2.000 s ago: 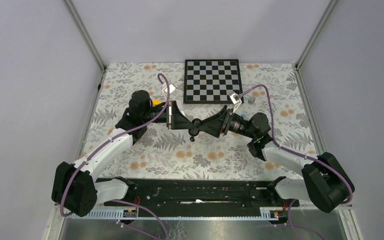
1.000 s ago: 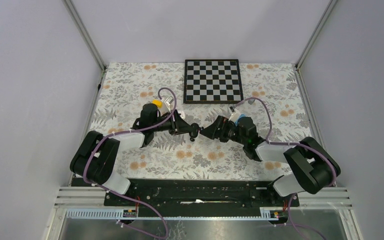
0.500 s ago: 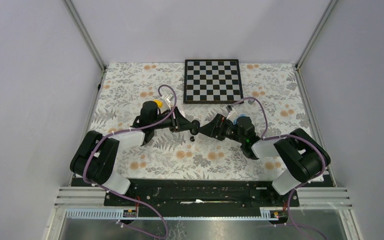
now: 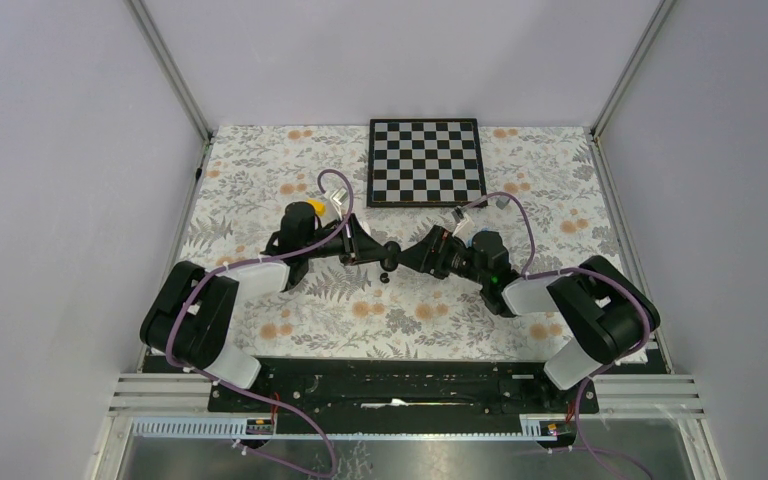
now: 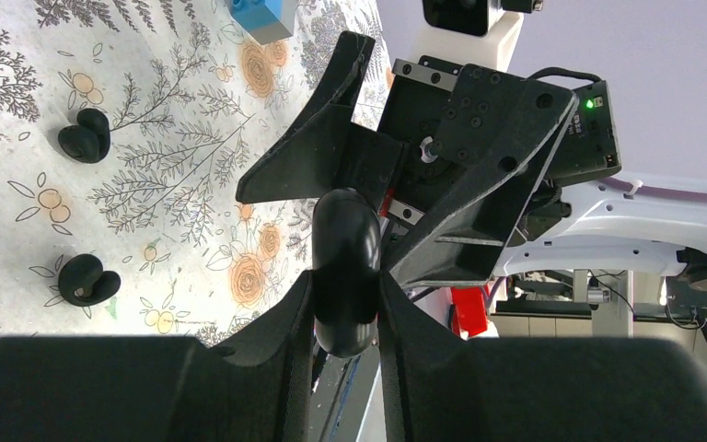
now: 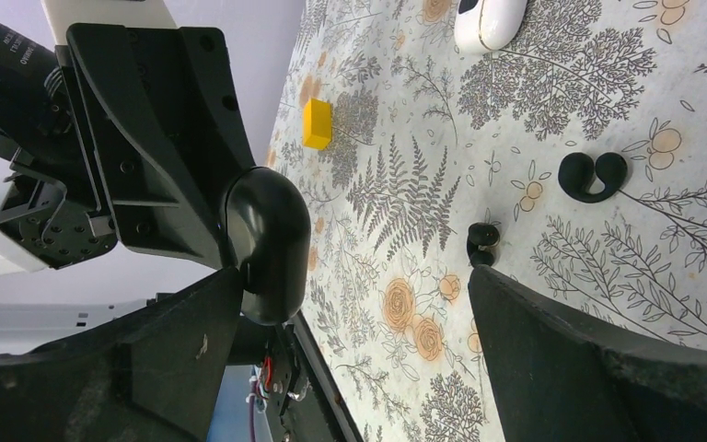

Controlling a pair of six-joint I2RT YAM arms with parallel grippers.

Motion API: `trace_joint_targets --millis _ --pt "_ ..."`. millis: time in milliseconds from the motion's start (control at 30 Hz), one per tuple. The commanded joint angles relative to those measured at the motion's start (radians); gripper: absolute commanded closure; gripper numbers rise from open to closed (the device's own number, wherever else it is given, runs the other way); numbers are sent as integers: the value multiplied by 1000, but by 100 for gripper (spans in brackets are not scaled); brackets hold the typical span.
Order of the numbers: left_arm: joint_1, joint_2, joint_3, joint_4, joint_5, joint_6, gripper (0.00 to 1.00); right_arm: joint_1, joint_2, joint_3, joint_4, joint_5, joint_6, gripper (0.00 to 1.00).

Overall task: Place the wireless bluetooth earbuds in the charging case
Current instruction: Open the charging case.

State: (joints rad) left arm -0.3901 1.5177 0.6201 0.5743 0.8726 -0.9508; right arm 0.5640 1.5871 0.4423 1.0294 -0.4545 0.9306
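Your left jaws: clamped on the black charging case (image 5: 343, 249). Your right jaws: spread wide, facing that case. Black earbuds (image 5: 85, 136): two, loose on the floral desk (image 5: 18, 230), outside the case.

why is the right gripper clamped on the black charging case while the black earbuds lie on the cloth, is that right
No: the left gripper holds the black charging case, as the left wrist view shows; the right gripper is open. The black earbuds do lie on the cloth.
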Motion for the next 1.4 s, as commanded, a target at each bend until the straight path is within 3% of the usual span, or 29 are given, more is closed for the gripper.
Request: trace_joint_targets --millis 0,1100,1267,1367 --pt "-1 -24 22 65 35 -9 100 -2 13 34 22 32 -31 0" --pt "33 -93 33 -65 57 23 100 -4 39 37 -113 71 -106 0" --pt "44 -103 44 -128 40 51 100 -4 -15 41 -184 97 -146 0" --pt "51 -120 72 -249 10 117 100 -3 -51 54 -264 125 -187 0"
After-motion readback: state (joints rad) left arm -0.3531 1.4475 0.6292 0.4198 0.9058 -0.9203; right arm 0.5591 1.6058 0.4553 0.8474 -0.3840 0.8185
